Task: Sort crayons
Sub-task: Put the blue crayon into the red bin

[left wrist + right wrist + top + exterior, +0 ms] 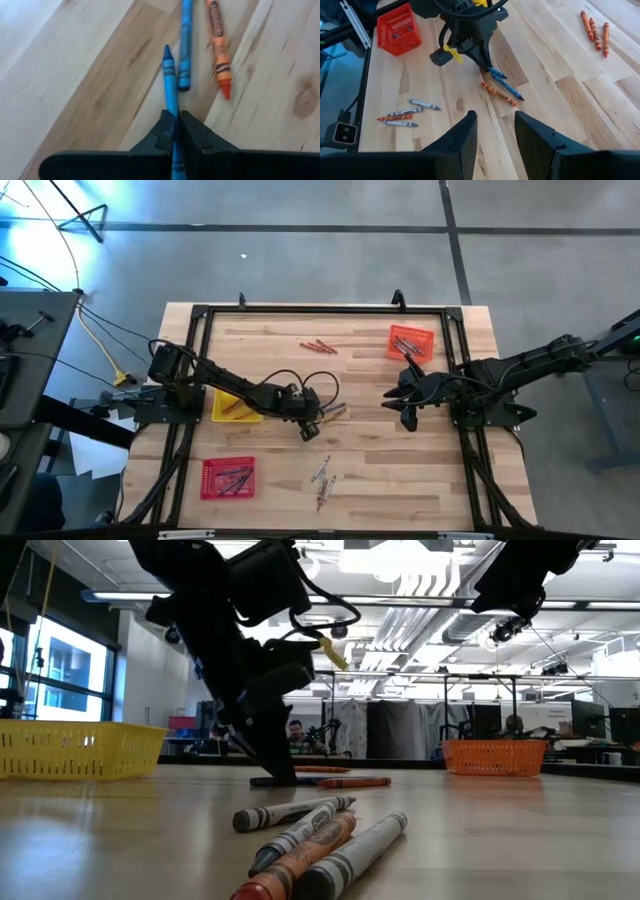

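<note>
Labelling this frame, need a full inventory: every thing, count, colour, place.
Blue crayon: 1, clamped in the left tool, table centre.
Loose blue crayon: 1, beside it.
Orange crayon: 1, next to the blue ones.
Red-orange crayons: 3, far middle.
Grey and orange crayons: about 4, near middle.
Yellow tray: 1, left side, under the left arm.
Red tray: 1, near left, crayons inside.
Orange tray: 1, far right, crayons inside.
Person: 1, in the room behind.
Left tool: shut on the blue crayon.
Right tool: open, hovering right of centre.
</note>
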### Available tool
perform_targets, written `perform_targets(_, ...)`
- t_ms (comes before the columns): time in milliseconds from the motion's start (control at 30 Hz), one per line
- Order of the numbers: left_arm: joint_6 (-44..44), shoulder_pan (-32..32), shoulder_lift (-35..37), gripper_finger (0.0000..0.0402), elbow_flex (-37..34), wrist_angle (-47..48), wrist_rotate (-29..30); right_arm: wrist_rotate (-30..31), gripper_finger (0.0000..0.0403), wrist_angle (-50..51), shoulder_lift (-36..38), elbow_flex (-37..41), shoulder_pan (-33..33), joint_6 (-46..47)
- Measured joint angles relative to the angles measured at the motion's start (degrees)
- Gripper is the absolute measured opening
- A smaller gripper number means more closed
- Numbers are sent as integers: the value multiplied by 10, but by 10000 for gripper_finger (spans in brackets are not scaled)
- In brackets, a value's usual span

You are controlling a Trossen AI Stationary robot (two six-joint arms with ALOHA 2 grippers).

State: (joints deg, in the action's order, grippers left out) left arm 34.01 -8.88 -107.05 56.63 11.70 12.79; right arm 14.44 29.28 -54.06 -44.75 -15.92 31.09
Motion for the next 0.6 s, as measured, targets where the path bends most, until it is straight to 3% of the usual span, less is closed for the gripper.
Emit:
perform_targets(233,-21,-2,56,0,-1,11,38,4,125,0,0,0,0,0)
perform_targets(433,-28,-7,89,0,-1,5,90,53,125,2,-7,1,-1,0)
perform_targets(600,-47,-30,119,0,-1,-4,116,82,125,-56,-18,36,-15,0)
